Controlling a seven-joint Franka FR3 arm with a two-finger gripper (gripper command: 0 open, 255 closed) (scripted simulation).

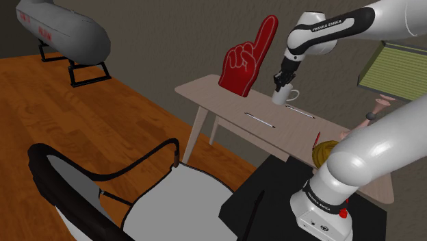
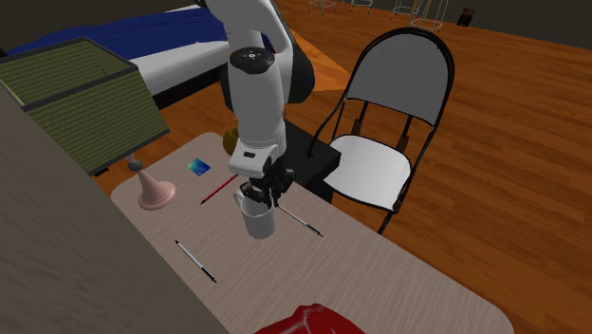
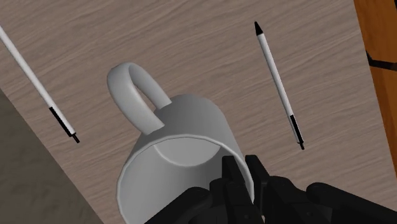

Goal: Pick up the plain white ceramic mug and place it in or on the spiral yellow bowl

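I'm looking at a pale wooden table (image 2: 379, 275) on an orange-brown plank floor (image 1: 102, 116), pushed against a dull grey-brown wall (image 1: 171, 41). Scattered on the top are two black-and-white pens (image 3: 278, 83), a red pencil (image 2: 218, 189), a blue card (image 2: 198, 167), a pink-footed lamp (image 2: 155, 193) with a green shade, and a red foam hand (image 1: 246, 61). A folding chair (image 2: 375, 166) stands at the table's open side.

The arm reaches out from its stand (image 1: 270, 188) and bends down over the middle of the table, hand close to vertical. The gripper (image 3: 249, 181) pinches the wall of the white mug (image 3: 184, 127), one finger inside the rim and one outside, opposite the handle. The mug is between the two pens. I can't tell whether it rests on the wood. The yellow bowl (image 1: 327, 152) sits well apart, at the table end nearest the stand.
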